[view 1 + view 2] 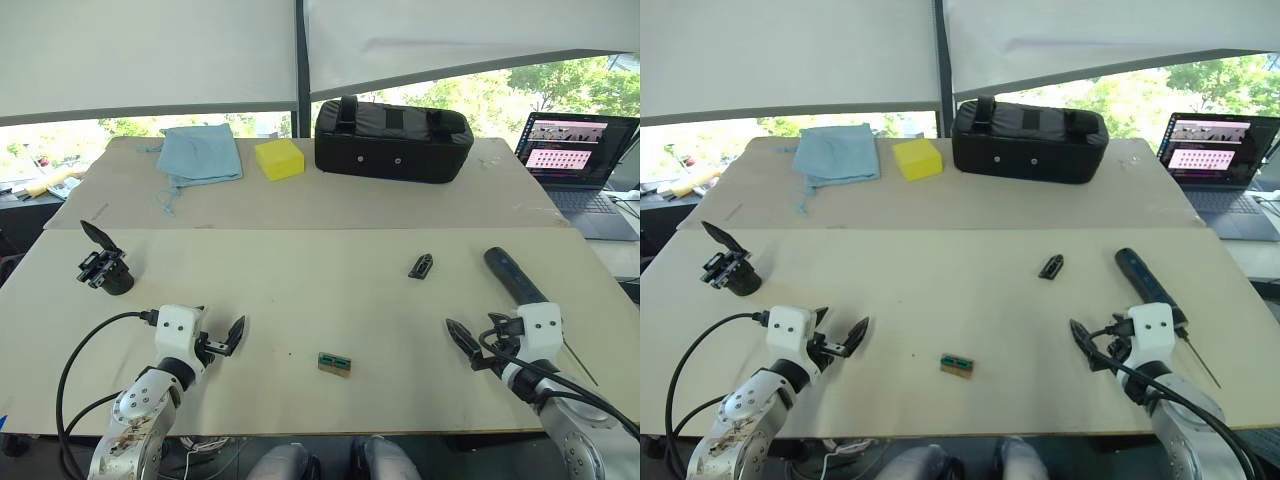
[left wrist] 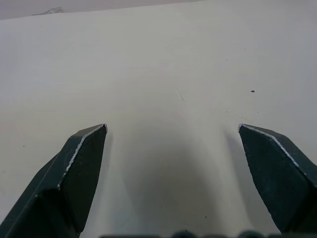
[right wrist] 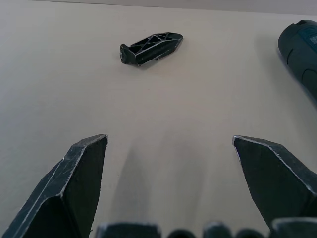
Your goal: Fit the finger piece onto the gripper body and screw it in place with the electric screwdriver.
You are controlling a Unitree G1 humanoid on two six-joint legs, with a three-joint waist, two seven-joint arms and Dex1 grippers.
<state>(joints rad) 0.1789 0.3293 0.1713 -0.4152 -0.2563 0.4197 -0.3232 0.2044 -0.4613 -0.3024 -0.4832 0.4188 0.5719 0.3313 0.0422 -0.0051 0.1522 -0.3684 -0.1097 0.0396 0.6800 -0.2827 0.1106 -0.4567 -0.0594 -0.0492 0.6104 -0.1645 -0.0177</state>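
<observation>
Head view | left hand spread, low over table | right hand spread, likewise

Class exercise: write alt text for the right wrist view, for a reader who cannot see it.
The finger piece lies on its side on a bare cream table, ahead of the open right gripper. The dark screwdriver handle lies off to one side.

The right gripper had its two black fingers spread wide over the bare tan table, holding nothing. The finger piece lay on its side beyond the fingertips, apart from them. The screwdriver's dark handle lay near that piece.
</observation>
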